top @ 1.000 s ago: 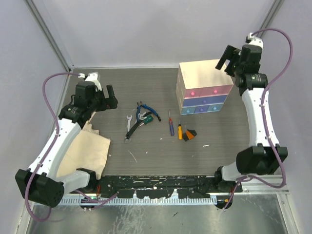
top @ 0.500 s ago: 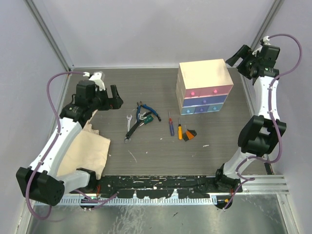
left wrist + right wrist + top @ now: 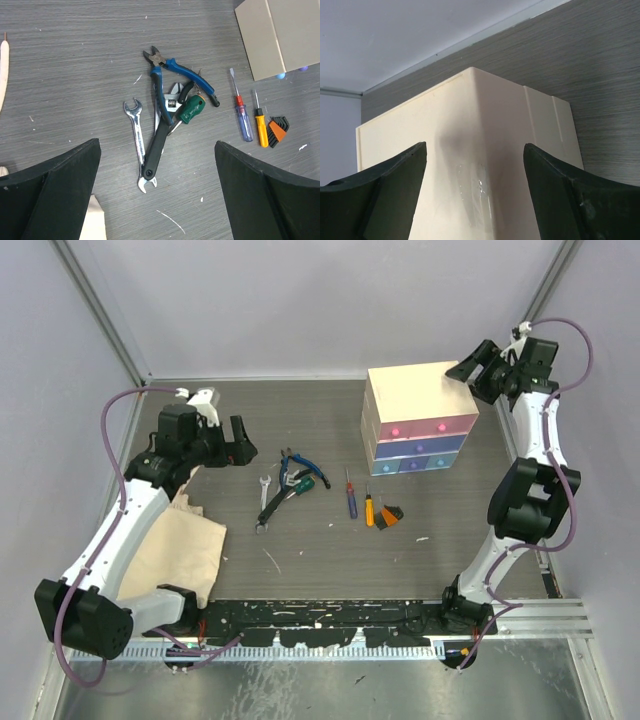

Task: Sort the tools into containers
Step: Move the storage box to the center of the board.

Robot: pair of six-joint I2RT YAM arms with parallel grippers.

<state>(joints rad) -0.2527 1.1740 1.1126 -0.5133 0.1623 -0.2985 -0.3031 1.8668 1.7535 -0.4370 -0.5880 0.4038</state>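
The left gripper (image 3: 230, 443) is held over the tools (image 3: 192, 109), the right gripper (image 3: 476, 373) beside the chest (image 3: 415, 390); the left jaws are spread wide, empty, the right jaws slightly closed.

My left arm (image 3: 112, 535) & right arm (image 3: 547, 440): white shell links, black joint housings, black bases. A purple cable (image 3: 108, 435) loops along each, w/ a white connector nr the wrist. Gripper fingers (image 3: 50, 192): matte black, broad, wedge-shaped.
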